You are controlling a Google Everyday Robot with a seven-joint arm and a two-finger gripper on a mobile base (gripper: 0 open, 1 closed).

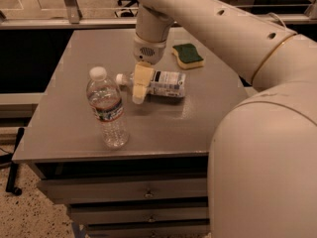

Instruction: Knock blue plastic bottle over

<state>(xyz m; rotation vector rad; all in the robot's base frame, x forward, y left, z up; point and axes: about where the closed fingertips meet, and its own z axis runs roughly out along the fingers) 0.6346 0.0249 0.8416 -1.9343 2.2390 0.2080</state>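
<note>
- Claw [138, 94]: pale cream, hanging from the wrist at mid-table and pointing down. It is crossing in front of the neck end of the lying bottle, with its tip reaching down to the table surface or just above it. Whether it is spread or pressed together I cannot tell, and I cannot tell whether it is touching the bottle.
- Arm [223, 29]: thick and off-white, dotted with small dark holes. It is sweeping from the upper middle across to the right, where the robot's large rounded body [267, 162] is filling the lower right corner.
- Blue plastic bottle [166, 83]: lying on its side near the middle of the table. Its white cap is pointing left and its pale label with dark print is facing up and forward, partly showing to the right of the claw.
- Ribbed clear bottle [107, 108]: standing upright near the front left of the table, with a white cap and a dark label band. It is sitting near the lying bottle's cap but apart from it.
- Green sponge [188, 55]: lying flat toward the back right of the table, well apart from both bottles.
- Table [64, 118]: a grey flat top that is carrying all the items above.
- Drawers [99, 188]: running in grey rows under the front edge of the table.
</note>
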